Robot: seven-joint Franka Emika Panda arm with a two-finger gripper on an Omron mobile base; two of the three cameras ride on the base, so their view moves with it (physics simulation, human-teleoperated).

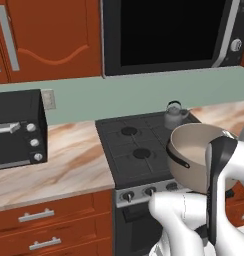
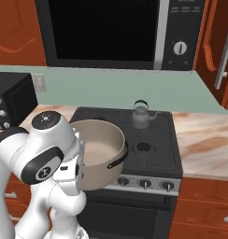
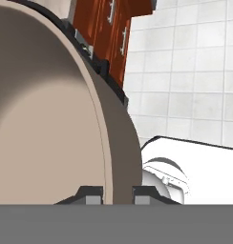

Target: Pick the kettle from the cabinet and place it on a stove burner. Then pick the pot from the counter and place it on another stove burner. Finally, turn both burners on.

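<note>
My gripper is shut on the rim of the wide grey-beige pot, one fingertip inside the wall and one outside. The pot hangs tilted in the air over the front edge of the black cooktop, its pale inside showing. The small grey kettle stands upright on a back burner. A free front burner lies beside the pot, and two more sit on the other side. The knobs run along the silver front. The cabinet door stands at the upper right.
A black toaster oven sits on the marble counter left of the stove. A microwave hangs above the cooktop. Wooden drawers line the front below the counter, which continues to the right.
</note>
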